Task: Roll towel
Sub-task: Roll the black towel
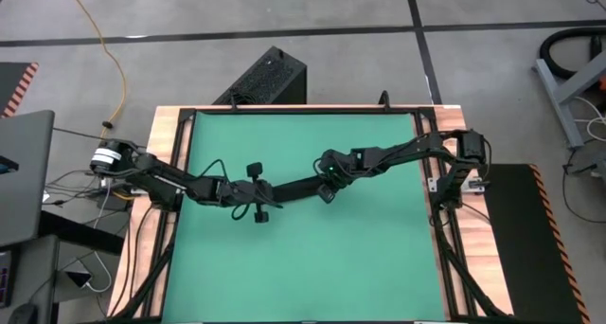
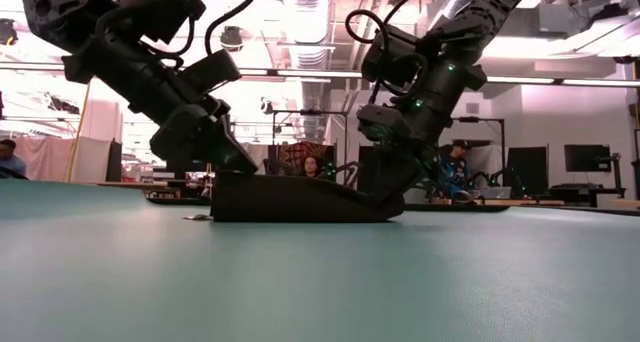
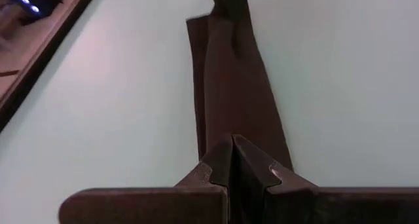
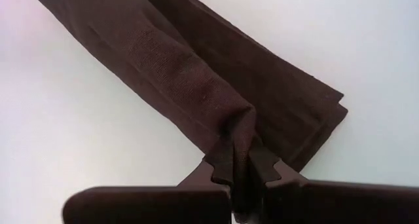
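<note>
The black towel (image 1: 298,185) lies as a long narrow folded strip on the middle of the green mat (image 1: 303,267), stretched between my two grippers. My left gripper (image 1: 269,192) is shut on the strip's left end. My right gripper (image 1: 328,185) is shut on its right end. The low view shows the towel (image 2: 300,200) as a low dark band with its underside on the mat. In it, the left gripper (image 2: 238,168) slants down onto one end and the right gripper (image 2: 388,204) comes down more steeply on the other. My left gripper pinches the towel's left end (image 3: 230,135) between its two fingers, slanting down from the table's left and lying along the strip. The strip runs straight away from the fingers and lies on the mat. My right gripper pinches a raised fold of the towel (image 4: 237,133) close to its right end, between both fingers, slanting steeply down from the table's right. The cloth puckers at the fingertips. The layered end (image 4: 324,116) under the fold lies flat on the mat.
A black ribbed box (image 1: 268,78) stands on the floor beyond the table's far edge. A wooden frame (image 1: 169,135) borders the mat, with cables along the left side. A laptop (image 1: 21,172) sits at the far left. People (image 2: 312,167) show in the room behind.
</note>
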Controlling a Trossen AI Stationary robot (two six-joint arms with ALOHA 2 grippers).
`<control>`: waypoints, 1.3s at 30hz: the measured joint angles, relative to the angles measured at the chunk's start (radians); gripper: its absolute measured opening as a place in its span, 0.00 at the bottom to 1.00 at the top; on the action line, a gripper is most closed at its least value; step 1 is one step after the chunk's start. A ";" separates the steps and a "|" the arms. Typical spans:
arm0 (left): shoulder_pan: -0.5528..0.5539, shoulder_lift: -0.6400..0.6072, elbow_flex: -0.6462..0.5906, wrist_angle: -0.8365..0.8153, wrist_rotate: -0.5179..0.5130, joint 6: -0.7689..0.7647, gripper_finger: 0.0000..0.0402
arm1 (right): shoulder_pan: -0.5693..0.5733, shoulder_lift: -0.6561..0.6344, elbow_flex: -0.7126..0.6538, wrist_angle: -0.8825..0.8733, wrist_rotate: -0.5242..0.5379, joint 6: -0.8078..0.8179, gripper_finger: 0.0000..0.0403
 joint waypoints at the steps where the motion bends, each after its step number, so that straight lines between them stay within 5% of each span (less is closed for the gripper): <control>1: -0.004 0.000 0.000 0.012 0.001 0.005 0.00 | 0.000 0.000 0.000 -0.001 0.000 0.000 0.05; 7: -0.062 0.000 0.001 0.129 0.019 0.071 0.00 | 0.000 0.000 0.000 -0.004 0.001 0.000 0.05; 22: -0.017 0.026 -0.008 0.059 0.030 0.058 0.00 | 0.001 0.000 0.000 -0.005 0.002 0.003 0.05; 39: -0.003 0.198 -0.014 0.136 0.009 -0.019 0.00 | 0.002 0.000 0.000 -0.029 -0.004 -0.015 0.07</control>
